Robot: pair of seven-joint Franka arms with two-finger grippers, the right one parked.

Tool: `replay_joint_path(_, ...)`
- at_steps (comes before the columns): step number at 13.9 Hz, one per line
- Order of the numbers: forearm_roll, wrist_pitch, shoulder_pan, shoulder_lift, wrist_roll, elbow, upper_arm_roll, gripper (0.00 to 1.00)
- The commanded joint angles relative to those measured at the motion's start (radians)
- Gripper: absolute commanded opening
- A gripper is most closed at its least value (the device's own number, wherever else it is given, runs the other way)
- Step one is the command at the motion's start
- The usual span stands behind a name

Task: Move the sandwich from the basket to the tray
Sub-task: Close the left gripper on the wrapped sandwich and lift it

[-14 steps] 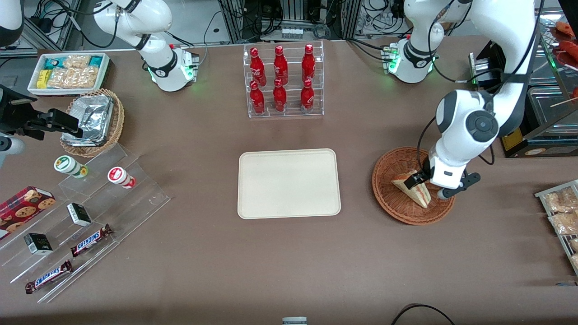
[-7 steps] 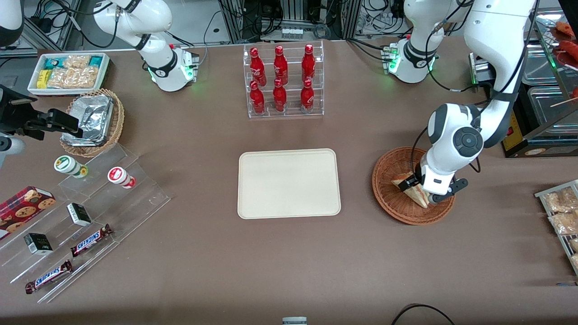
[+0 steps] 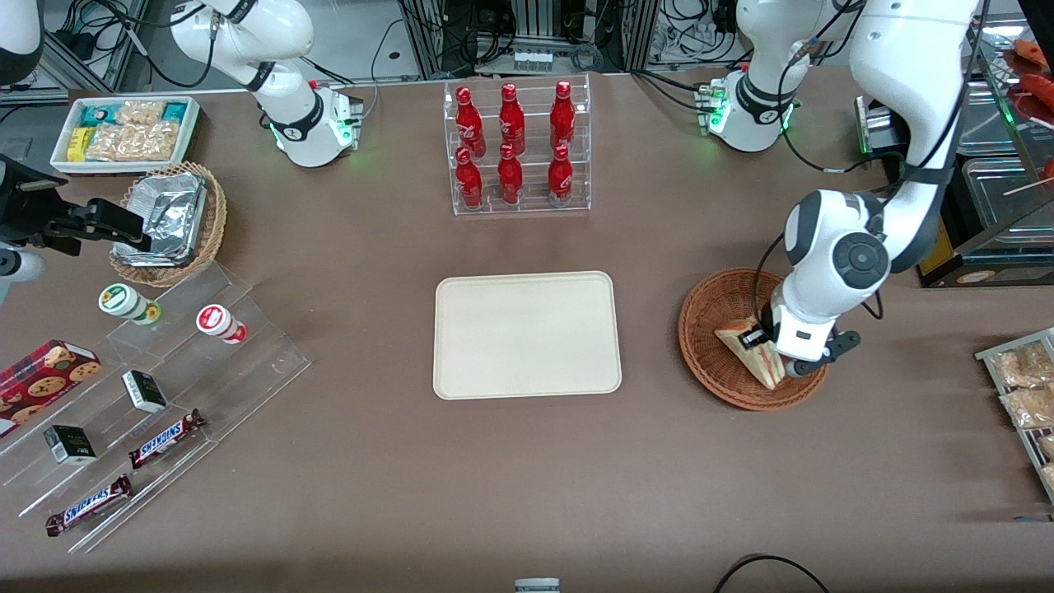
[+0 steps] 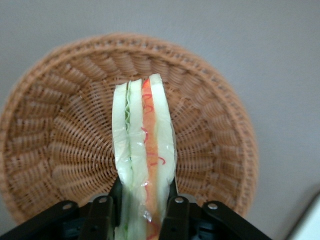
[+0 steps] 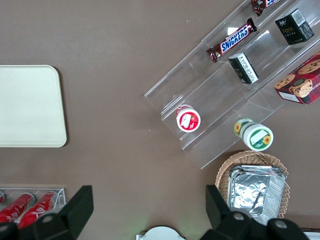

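The sandwich (image 3: 748, 349), a white wedge with orange and green filling, stands on edge in the reddish-brown wicker basket (image 3: 706, 323) toward the working arm's end of the table. My left gripper (image 3: 772, 352) is down in the basket, shut on the sandwich. In the left wrist view the two black fingers (image 4: 176, 212) press both bread faces of the sandwich (image 4: 142, 145), with the basket (image 4: 55, 140) beneath it. The cream tray (image 3: 527, 333) lies flat at the table's middle, beside the basket; its corner also shows as the tray (image 5: 27, 105) in the right wrist view.
A clear rack of red bottles (image 3: 516, 148) stands farther from the front camera than the tray. Bagged snacks (image 3: 1021, 387) lie at the working arm's table edge. A stepped acrylic display (image 3: 148, 387), a foil-filled wicker basket (image 3: 169, 222) and a white snack bin (image 3: 123, 132) sit toward the parked arm's end.
The wrist came down over the basket and the fingers, spread either side of the sandwich a second ago, have closed on it. The sandwich shifted slightly.
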State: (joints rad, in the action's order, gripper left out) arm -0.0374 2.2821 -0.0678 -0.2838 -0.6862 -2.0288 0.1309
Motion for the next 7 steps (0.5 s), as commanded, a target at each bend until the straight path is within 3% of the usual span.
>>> replay_joint_path(1,-0.022,-0.237,-0.061,-0.008,-0.013,0.221,0.007,0.0)
replay_joint_path(7,-0.002,-0.309,-0.26,-0.107,-0.041,0.453,0.012,0.0)
